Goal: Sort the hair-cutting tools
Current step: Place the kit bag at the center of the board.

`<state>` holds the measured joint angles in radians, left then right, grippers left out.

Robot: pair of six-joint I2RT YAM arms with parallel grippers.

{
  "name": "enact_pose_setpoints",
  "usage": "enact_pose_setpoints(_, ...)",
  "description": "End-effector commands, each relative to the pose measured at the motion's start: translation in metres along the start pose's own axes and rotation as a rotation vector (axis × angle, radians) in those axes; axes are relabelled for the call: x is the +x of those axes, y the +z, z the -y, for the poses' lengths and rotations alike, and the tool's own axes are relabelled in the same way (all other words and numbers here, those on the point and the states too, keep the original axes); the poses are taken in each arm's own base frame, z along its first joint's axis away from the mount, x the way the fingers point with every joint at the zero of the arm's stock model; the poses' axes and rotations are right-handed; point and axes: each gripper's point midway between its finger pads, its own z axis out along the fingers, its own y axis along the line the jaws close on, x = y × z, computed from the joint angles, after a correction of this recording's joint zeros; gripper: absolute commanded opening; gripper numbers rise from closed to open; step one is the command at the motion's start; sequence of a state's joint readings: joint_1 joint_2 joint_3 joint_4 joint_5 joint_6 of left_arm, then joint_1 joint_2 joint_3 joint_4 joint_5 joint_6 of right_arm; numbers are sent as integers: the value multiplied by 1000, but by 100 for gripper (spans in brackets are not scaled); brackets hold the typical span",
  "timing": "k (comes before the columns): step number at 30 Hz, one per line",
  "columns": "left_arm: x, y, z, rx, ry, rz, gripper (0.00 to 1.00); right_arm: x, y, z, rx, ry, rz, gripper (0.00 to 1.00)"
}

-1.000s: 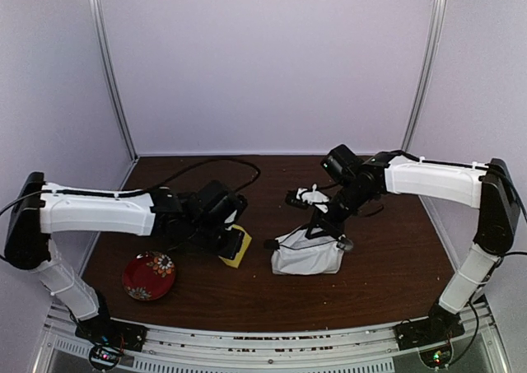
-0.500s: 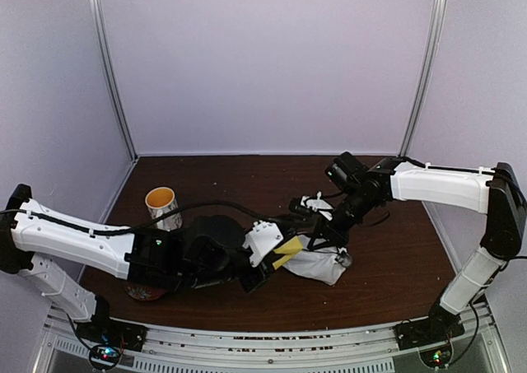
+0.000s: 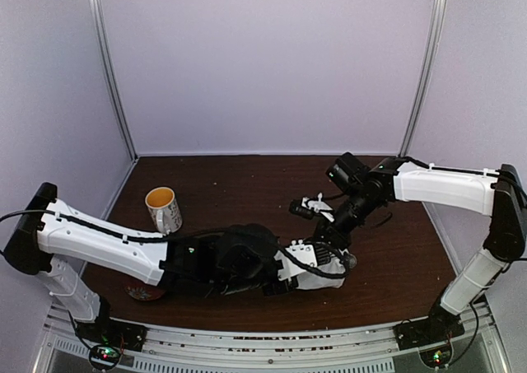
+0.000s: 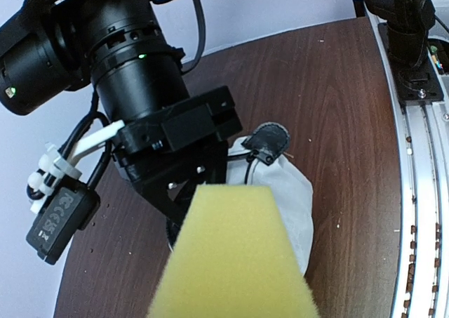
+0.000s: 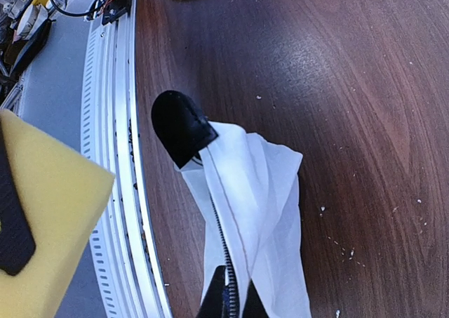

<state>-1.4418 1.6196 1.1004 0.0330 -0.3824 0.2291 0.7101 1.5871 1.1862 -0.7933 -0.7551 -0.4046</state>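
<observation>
Brown table (image 3: pixel 247 184) — left tool (image 3: pixel 284 272) clamps yellow sponge (image 4: pixel 231 262) just beside white pouch (image 5: pixel 252 191), pinched by right tool (image 5: pixel 226 302).

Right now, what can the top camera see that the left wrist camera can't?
Only the top view shows the mug and the red plate peeking from under the left arm. Only the left wrist view shows the yellow sponge, big and close. Both show the white pouch, the right gripper on it, and the brown table.
</observation>
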Motion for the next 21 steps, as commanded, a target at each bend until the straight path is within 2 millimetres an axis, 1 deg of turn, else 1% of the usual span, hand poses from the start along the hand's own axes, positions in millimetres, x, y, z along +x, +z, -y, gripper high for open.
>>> enact_pose_setpoints(1,-23,4,5,27,43,89,0,-11,-1,1,4,0,31,0)
enact_pose_setpoints(3,-26,9,9,42,71,101,0,-11,-1,2,4,0,27,0)
enact_pose_setpoints(5,-26,16,13,46,112,97,0,-11,-2,1,6,-2,26,0)
enact_pose_setpoints(7,-21,22,15,42,150,86,0,-10,-2,1,8,-5,25,0)
enact_pose_setpoints(11,0,36,16,30,234,31,0,-11,-3,-1,2,-11,30,0)
enact_pose_setpoints(13,13,44,10,-7,270,-12,0,-12,-3,-3,-15,-12,29,0)
enact_pose_setpoints(17,38,57,-14,-167,348,-120,0,-10,0,-7,-54,-9,16,0)
enact_pose_setpoints(21,49,63,-31,-311,385,-149,0,-10,2,-7,-64,-10,7,0)
